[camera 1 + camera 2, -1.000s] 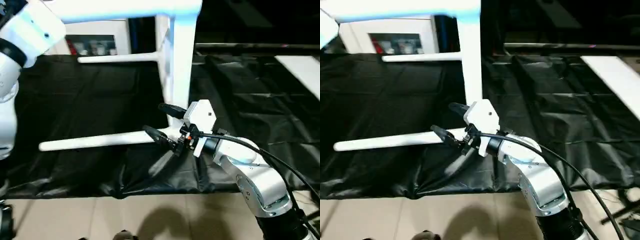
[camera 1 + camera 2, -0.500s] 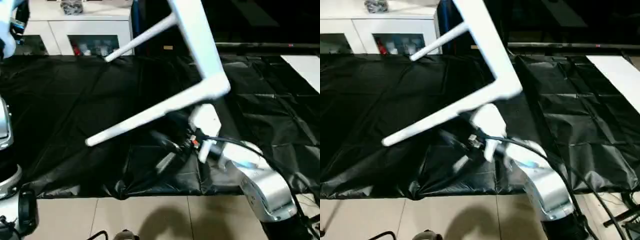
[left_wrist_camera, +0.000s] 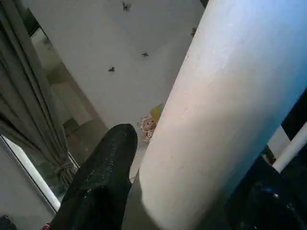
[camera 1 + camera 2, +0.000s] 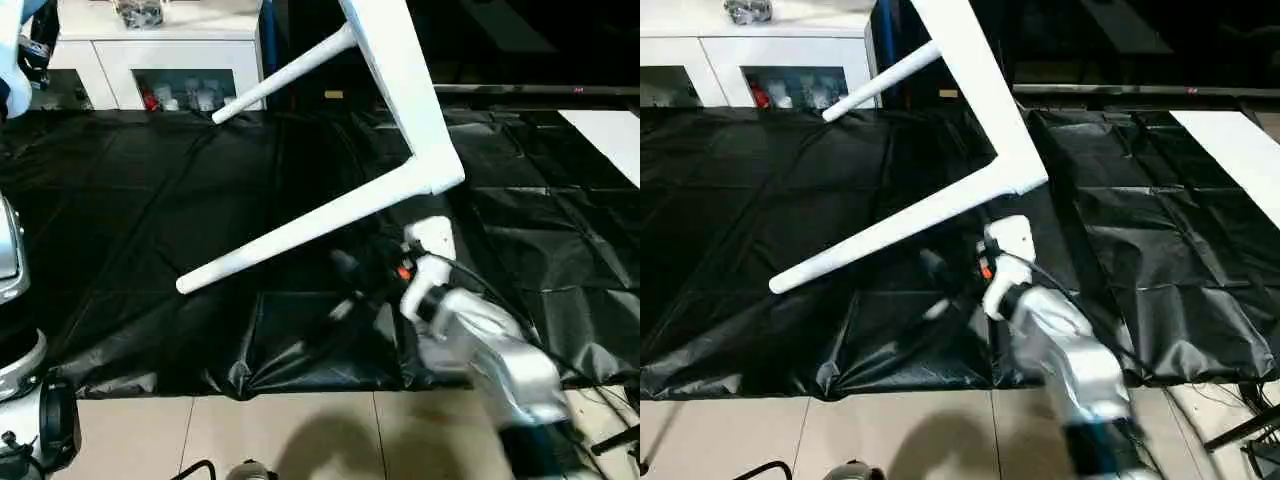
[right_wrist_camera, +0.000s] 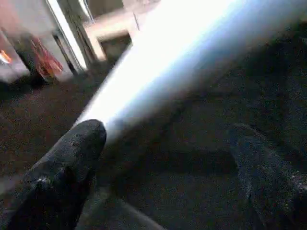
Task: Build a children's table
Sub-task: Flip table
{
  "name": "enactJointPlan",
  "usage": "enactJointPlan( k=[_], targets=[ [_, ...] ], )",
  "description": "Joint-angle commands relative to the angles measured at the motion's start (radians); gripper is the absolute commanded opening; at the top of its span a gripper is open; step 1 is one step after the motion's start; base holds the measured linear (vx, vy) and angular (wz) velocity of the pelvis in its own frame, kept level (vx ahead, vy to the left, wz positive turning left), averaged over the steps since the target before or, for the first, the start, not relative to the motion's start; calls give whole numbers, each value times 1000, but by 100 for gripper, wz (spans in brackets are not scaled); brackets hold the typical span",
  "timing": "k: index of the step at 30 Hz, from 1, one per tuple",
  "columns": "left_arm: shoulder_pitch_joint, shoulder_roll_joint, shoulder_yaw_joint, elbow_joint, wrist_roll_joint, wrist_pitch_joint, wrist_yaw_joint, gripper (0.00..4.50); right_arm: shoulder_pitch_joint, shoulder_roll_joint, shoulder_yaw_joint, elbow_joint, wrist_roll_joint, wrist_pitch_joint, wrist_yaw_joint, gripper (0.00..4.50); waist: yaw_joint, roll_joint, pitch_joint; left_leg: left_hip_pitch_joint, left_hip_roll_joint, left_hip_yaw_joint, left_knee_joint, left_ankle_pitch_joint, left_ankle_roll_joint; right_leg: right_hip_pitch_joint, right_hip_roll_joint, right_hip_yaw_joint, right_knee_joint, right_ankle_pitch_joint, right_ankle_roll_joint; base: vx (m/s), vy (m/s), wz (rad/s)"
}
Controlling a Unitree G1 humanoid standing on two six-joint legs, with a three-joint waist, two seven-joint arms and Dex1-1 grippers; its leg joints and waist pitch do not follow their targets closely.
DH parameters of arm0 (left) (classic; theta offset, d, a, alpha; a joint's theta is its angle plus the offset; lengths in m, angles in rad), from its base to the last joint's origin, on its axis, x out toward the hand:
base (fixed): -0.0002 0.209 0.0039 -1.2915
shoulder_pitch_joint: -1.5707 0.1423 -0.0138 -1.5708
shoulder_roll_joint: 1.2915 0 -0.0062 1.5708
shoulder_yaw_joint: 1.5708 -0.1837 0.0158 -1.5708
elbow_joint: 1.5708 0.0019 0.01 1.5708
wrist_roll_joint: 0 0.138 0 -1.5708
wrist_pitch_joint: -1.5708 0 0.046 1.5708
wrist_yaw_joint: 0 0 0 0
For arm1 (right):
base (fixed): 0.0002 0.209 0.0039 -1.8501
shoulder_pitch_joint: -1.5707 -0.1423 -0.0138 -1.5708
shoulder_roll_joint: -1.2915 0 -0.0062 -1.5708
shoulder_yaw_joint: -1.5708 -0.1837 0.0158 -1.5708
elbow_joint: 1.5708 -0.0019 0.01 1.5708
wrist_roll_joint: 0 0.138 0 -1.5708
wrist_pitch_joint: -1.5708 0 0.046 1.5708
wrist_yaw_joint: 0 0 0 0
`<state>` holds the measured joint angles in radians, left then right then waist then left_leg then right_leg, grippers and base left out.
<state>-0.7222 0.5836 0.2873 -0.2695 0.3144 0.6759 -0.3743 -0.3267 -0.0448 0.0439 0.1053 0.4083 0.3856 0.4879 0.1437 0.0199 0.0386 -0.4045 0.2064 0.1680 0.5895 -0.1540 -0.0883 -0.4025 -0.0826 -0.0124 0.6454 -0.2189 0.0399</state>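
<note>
Children's table point(image 4: 400, 90) tilted; near leg point(image 4: 300, 232) runs diagonally down-left over black sheet point(image 4: 150, 200); right fingers point(image 5: 72, 158) released, spread beneath it; left fingers point(image 3: 103, 177) grasping a leg.

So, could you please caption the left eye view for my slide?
Tilted white table with two legs over black sheeting; right gripper open below the nearer leg.
</note>
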Motion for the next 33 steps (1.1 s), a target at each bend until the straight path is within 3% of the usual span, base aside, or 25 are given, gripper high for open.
enactJointPlan(
  k=[1, 10, 12, 14, 29, 33],
  targets=[
    [-2, -37, 25, 43, -66, 81, 14, 233, -36, 27, -35, 59, 54, -35, 44, 450, -8, -8, -57, 24, 4, -3, -74, -268, -28, 19, -32, 15, -90, -216, -137, 0, 0, 0],
    [1, -33, 19, 38, -70, 94, 9, 233, -154, 101, -103, 266, 104, -119, 95, 450, -9, 1, -56, 25, 4, -4, -77, -275, -39, 18, -33, 14, -89, -201, -156, 0, 0, 0],
    [3, -33, 14, 37, -72, 98, 8, 233, -206, 118, -123, 354, 106, -159, 111, 412, -9, 2, -58, 25, 4, -4, -77, -275, -40, 19, -34, 13, -87, -194, -163, 0, 0, 0],
    [3, -32, 13, 36, -73, 101, 7, 233, -220, 127, -132, 376, 112, -166, 123, 407, -9, 1, -58, 23, 4, -3, -76, -269, -37, 20, -33, 14, -87, -180, -169, 0, 0, 0],
    [11, -40, 16, 40, -76, 104, 18, 233, -260, 132, -139, 405, 120, -185, 198, 275, -7, 5, -57, 25, 6, -4, -79, -277, -37, 20, -33, 13, -89, -189, -165, 0, 0, 0],
    [12, -46, 22, 44, -79, 102, 25, 233, -272, 120, -132, 396, 104, -195, 197, 237, -7, 1, -58, 25, 6, -2, -78, -266, -34, 21, -33, 13, -89, -177, -167, 0, 0, 0]
  ],
)
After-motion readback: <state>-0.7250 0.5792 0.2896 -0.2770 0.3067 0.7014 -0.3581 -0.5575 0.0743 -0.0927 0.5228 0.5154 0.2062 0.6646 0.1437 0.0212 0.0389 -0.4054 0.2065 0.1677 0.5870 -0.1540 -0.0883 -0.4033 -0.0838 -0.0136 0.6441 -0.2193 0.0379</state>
